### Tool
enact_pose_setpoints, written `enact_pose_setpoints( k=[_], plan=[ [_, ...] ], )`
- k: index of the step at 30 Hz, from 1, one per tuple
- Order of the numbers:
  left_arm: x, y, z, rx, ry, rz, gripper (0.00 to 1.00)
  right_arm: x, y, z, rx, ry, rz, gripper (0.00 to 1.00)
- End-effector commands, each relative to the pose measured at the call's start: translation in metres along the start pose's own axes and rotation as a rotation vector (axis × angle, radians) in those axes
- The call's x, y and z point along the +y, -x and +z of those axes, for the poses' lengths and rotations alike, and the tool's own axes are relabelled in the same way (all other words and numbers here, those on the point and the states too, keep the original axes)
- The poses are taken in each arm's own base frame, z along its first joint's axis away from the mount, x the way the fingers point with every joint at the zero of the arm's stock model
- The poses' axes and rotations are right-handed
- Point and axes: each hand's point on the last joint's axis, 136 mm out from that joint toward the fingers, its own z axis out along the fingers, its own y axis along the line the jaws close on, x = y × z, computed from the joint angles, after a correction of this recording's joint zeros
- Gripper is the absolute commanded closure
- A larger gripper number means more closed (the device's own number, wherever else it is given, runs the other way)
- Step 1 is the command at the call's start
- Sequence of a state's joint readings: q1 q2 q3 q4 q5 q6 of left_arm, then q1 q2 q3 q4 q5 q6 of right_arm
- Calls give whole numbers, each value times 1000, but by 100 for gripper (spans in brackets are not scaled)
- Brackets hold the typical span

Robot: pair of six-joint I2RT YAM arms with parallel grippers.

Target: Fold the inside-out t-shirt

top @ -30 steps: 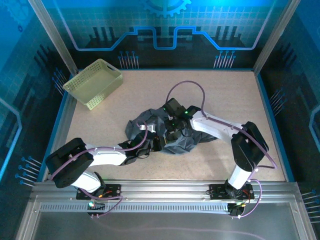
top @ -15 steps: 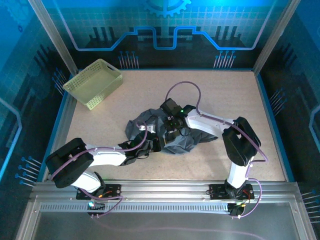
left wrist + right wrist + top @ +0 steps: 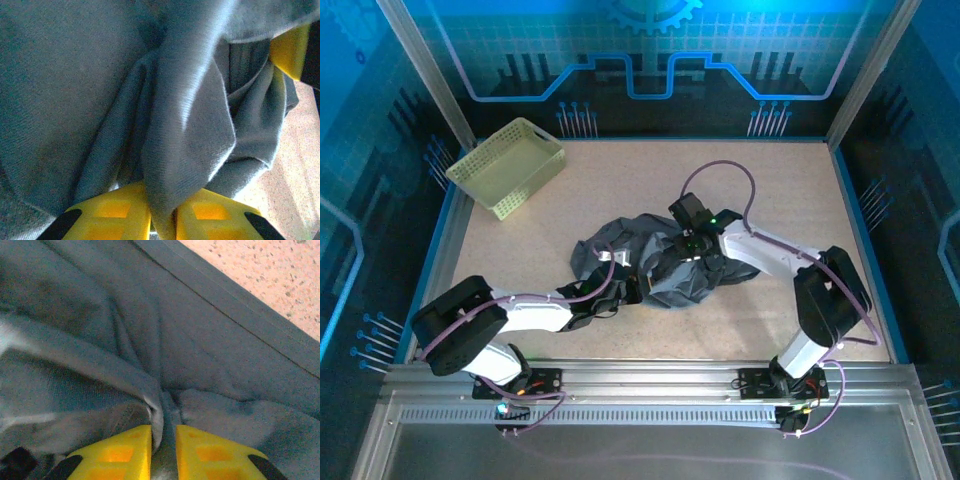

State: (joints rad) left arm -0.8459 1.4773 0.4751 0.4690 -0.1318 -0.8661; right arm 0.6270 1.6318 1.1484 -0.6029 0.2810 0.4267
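t-shirt (image 3: 670, 285) sits as a crumpled heap mid-tabletop (image 3: 820, 200), 0 clean folds visible. left tool (image 3: 162, 212) clamped on a ridge of fabric. right tool (image 3: 163, 440) nearly together, nipping another fold. My read: early stage, needs spreading flat, all folding left.

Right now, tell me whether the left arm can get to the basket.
Probably, but not freely: the left gripper is pinched on a fold of the shirt. Nothing lies on the table between it and the basket, so after letting go the path looks open.
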Motion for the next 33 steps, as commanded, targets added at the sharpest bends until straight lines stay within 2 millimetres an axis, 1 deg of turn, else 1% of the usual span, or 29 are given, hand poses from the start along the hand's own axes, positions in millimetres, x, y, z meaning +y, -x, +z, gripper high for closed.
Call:
enact_pose_setpoints(
  k=[1, 4, 8, 14, 23, 26, 33],
  plan=[
    [-10, 5, 4, 7, -29, -1, 80, 22, 14, -28, -65, 72, -43, 73],
    [-10, 4, 5, 11, -33, -1, 79, 31, 18, -38, -83, 81, -66, 70],
    [-10, 4, 5, 9, -35, -3, 79, 31, 16, -28, -56, 55, -69, 70],
    [-10, 4, 4, 8, -36, -1, 78, 41, 18, -20, -36, 58, -78, 69],
    [-9, 4, 3, 4, -33, -3, 77, 35, 14, -9, 16, 3, -31, 69],
    [-9, 4, 3, 4, -32, -5, 77, 34, 11, -6, 28, -1, -25, 68],
    [-9, 4, 3, 2, -32, -6, 77, 38, 6, 2, 52, 12, -21, 68]
  ],
)
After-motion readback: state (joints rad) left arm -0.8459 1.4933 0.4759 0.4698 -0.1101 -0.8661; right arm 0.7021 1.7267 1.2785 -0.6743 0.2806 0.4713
